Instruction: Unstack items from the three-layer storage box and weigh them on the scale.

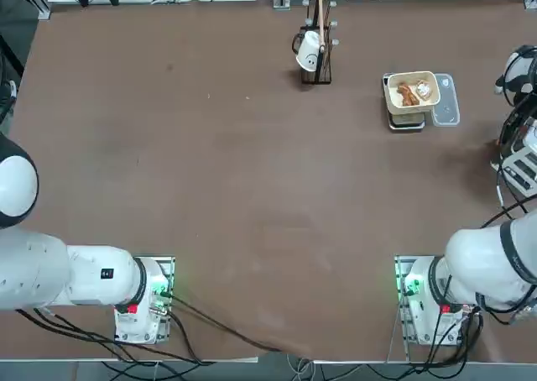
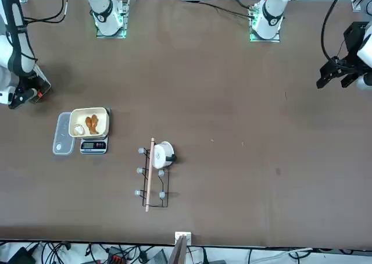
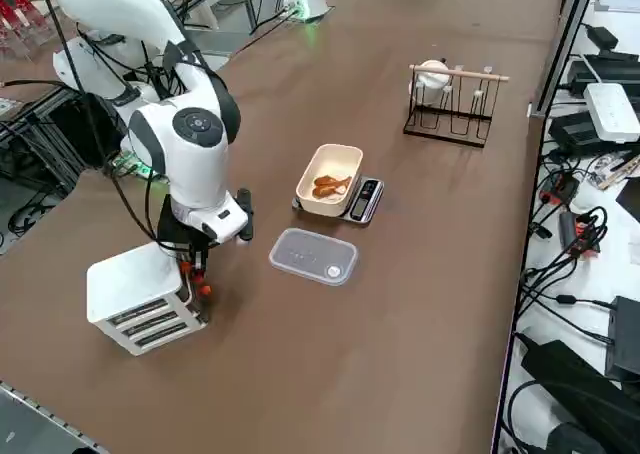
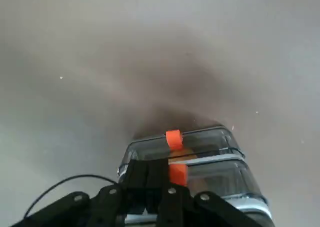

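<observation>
The three-layer storage box (image 3: pixel 140 296) is a white-grey tiered unit at the table's right edge, and shows close up as clear stacked layers (image 4: pixel 210 154) with orange tabs (image 4: pixel 173 138). My right gripper (image 3: pixel 197 274) hangs at the box's side. Its fingers (image 4: pixel 155 179) are shut and lie against the front of the box right beside the lower orange tab (image 4: pixel 178 173). The scale (image 3: pixel 365 200) carries a cream tray (image 3: pixel 345 153). In the tray lie orange-brown items (image 1: pixel 408 95) and one whitish lump (image 1: pixel 424 88).
A clear lid (image 3: pixel 313 256) lies flat between the box and the scale. A black rack (image 3: pixel 455 104) with a white cup (image 3: pixel 432 74) stands further along the table. Only a corner of the box (image 2: pixel 40 82) shows in the front view.
</observation>
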{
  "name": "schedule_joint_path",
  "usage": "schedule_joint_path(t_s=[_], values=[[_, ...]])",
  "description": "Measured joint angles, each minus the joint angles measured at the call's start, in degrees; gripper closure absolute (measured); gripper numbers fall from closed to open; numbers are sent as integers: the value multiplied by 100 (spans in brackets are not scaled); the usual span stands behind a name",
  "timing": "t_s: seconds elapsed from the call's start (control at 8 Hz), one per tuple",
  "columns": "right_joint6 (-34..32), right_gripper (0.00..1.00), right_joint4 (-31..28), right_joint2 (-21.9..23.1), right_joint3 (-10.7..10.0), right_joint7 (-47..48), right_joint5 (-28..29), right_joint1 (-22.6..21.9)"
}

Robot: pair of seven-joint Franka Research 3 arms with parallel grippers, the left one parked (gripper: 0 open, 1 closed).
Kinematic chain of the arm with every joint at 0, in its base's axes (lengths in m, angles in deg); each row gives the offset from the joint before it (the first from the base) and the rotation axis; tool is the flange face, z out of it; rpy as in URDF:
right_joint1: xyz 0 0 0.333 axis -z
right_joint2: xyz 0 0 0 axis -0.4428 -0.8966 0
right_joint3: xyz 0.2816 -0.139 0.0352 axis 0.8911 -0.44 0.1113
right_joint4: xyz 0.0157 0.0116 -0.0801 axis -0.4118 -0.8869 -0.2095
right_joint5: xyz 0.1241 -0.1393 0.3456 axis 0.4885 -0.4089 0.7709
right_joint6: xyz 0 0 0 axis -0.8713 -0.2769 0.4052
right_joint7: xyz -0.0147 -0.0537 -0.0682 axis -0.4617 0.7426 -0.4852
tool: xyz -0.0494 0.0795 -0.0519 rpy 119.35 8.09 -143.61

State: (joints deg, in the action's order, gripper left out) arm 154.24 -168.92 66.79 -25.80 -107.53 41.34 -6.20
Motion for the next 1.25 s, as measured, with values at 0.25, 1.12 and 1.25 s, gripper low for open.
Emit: schedule_joint_path(t_s=[0.25, 1.12, 1.25], values=[[1, 99, -4, 1, 11, -11, 0, 23], [101, 96, 68, 34, 402, 177, 228, -128], [105, 83, 67, 15, 434, 207, 228, -252]])
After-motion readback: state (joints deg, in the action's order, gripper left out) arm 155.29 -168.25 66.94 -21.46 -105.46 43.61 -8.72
